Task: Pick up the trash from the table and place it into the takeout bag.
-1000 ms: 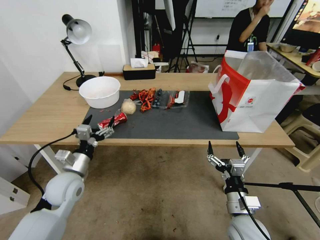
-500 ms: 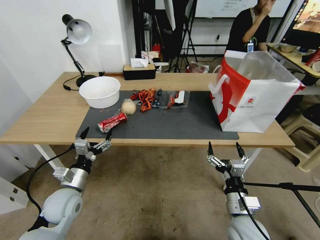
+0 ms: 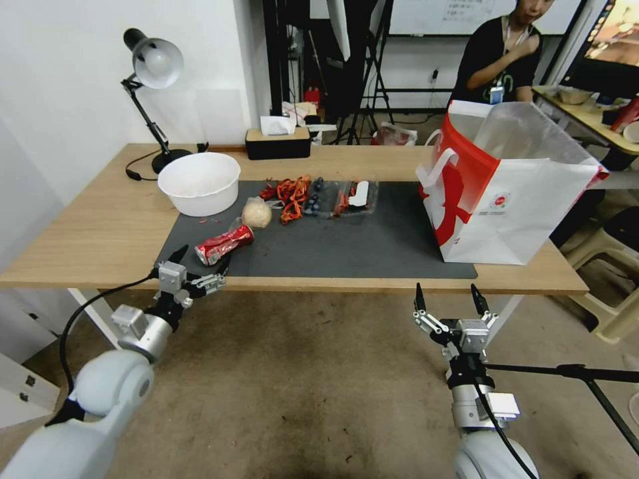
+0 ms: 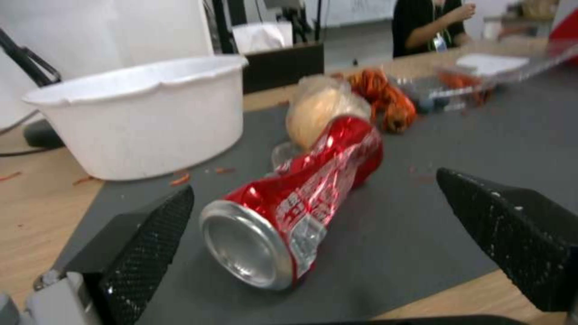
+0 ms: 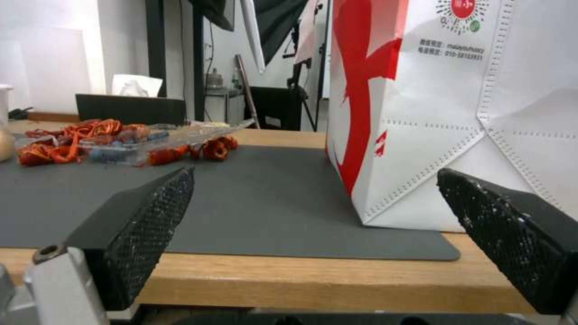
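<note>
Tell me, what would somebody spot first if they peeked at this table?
Probably the big white-and-red takeout bag, standing open at the right end of the table. Next, the crushed red can lying on its side on the dark mat, with the left hand open just in front of it. The right hand waits open just off the table's front edge.

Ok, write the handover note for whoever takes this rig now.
Left gripper: open, empty, at the table's near edge, aimed at the crushed red can lying on the dark mat.
Right gripper: open, empty, parked just off the near edge in front of the takeout bag.
Tan wrapped ball sits just behind the can.
Done: neither piece is bagged.
Left: grasp the can, bag it, then the ball.
</note>
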Tool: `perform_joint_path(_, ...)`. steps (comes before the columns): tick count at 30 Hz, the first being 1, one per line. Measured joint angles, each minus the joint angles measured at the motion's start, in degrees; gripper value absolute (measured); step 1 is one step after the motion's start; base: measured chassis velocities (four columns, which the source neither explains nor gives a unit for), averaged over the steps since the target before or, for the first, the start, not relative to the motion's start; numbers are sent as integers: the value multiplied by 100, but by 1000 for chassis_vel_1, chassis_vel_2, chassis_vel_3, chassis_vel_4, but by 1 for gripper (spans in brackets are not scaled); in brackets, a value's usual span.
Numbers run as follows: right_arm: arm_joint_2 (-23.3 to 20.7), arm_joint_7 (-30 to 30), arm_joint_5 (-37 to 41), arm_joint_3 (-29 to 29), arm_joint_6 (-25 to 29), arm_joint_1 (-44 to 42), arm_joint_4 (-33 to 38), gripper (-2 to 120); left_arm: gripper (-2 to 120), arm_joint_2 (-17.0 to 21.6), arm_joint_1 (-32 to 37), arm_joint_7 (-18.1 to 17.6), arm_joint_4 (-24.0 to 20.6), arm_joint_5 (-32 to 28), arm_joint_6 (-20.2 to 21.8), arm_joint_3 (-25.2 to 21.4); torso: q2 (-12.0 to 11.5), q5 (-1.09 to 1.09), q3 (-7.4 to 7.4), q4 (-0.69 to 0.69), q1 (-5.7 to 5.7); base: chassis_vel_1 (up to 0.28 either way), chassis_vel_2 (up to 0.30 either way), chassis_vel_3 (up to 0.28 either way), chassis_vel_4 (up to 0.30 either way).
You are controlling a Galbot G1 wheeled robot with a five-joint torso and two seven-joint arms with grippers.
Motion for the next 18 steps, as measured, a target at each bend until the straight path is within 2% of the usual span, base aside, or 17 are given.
perform_joint_path(2,-7,-5,1,-29,0,50,-30,100,100,273,-204,101,72,-230,524,29,0,0,0,1,0,0,0,0,0)
perform_joint_path(4,-8,-7,1,-34,0,59,-36,100,100,315,-246,101,88,-269,597,44,0,1,0,1,0,0,0,0,0)
perform_joint_path(5,-8,-9,1,-38,0,66,-50,100,100,434,-402,146,180,-346,822,94,0,1,0,1,0,0,0,0,0)
perform_joint_path(7,-6,-10,1,-40,3,66,-59,100,100,517,-527,175,271,-411,977,158,0,1,0,0,0,0,0,0,0)
perform_joint_path(18,22,-12,-28,-40,29,62,-86,100,99,758,-1099,386,745,-785,1186,556,0,1,0,0,0,0,0,0,0)
